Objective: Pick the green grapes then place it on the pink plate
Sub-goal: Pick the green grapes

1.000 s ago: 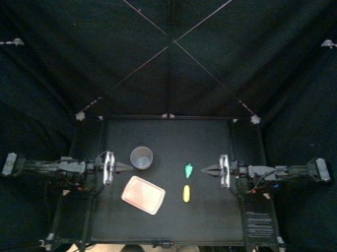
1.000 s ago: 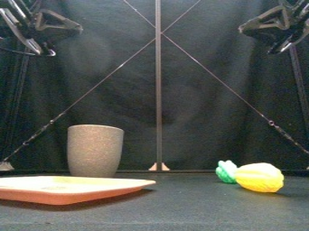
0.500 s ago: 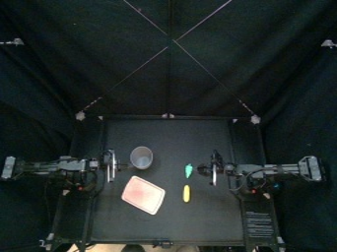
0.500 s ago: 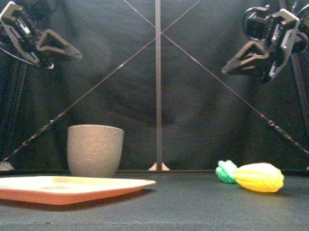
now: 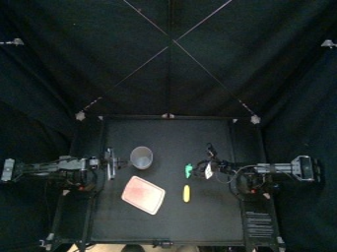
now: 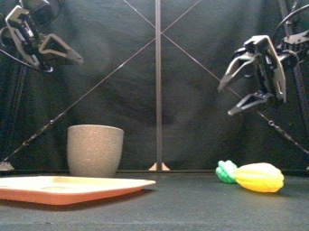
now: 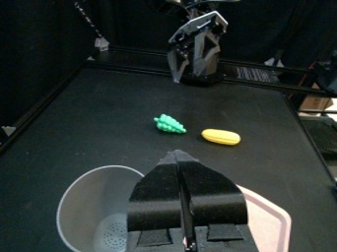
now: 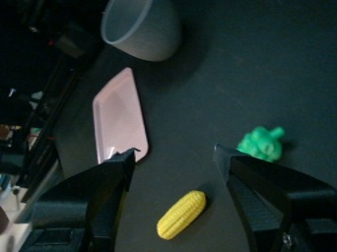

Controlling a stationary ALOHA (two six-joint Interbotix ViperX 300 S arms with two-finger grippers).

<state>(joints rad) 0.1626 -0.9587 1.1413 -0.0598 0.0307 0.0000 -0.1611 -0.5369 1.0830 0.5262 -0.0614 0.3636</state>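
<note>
- Top view: I see the green grapes [image 5: 188,170] lying on the table [image 5: 218,212], right of the pink plate [image 5: 145,195] and apart from it. A yellow corn [image 5: 186,193] is in front of them.
- Front view: the left gripper [image 6: 54,47] and the right gripper [image 6: 227,100] both hang high.
- Left wrist view: my left gripper's jaws are pressed together above a grey cup [image 7: 99,207].
- Right wrist view: the jaws are spread wide and empty, with the grapes on the table below.

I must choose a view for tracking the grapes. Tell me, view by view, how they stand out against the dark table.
Top view: green grapes show bright on the black table. Front view: lit, but partly hidden behind the yellow toy. Left wrist view: plain on the table, no glare. Right wrist view: likewise plain.
</note>
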